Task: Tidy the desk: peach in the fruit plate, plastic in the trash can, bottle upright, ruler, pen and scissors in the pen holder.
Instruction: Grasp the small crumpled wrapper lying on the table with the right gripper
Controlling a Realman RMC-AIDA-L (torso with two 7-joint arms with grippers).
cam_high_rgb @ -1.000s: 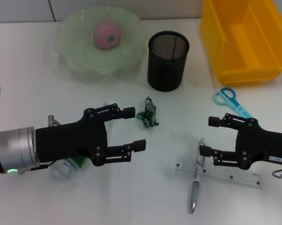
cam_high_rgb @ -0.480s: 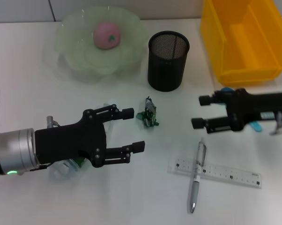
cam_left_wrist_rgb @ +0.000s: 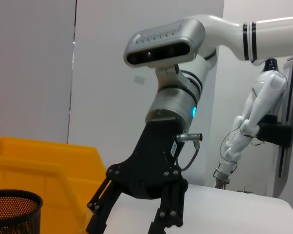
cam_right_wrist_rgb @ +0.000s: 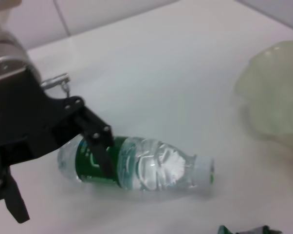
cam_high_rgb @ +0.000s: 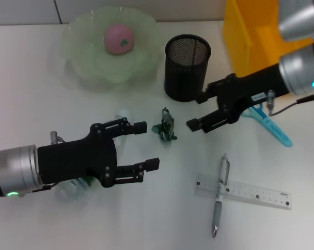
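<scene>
A pink peach [cam_high_rgb: 119, 39] lies in the pale green fruit plate [cam_high_rgb: 84, 57]. The crumpled green plastic [cam_high_rgb: 165, 128] lies in front of the black mesh pen holder [cam_high_rgb: 187, 66]. My left gripper [cam_high_rgb: 146, 145] is open just left of the plastic, above the bottle [cam_right_wrist_rgb: 141, 168], which lies on its side. My right gripper [cam_high_rgb: 197, 111] hangs open just right of the plastic, holding nothing. The blue scissors [cam_high_rgb: 276, 129] are partly hidden under the right arm. The silver pen [cam_high_rgb: 220, 198] lies across the clear ruler [cam_high_rgb: 251, 192] at the front right.
A yellow bin [cam_high_rgb: 253, 41] stands at the back right beside the pen holder. In the left wrist view the right gripper's fingers [cam_left_wrist_rgb: 161, 219] hang near the pen holder [cam_left_wrist_rgb: 12, 212] and the bin [cam_left_wrist_rgb: 44, 165].
My right gripper has moved from over the pen and ruler and swung back and left to beside the pen holder. The left gripper has hardly moved.
</scene>
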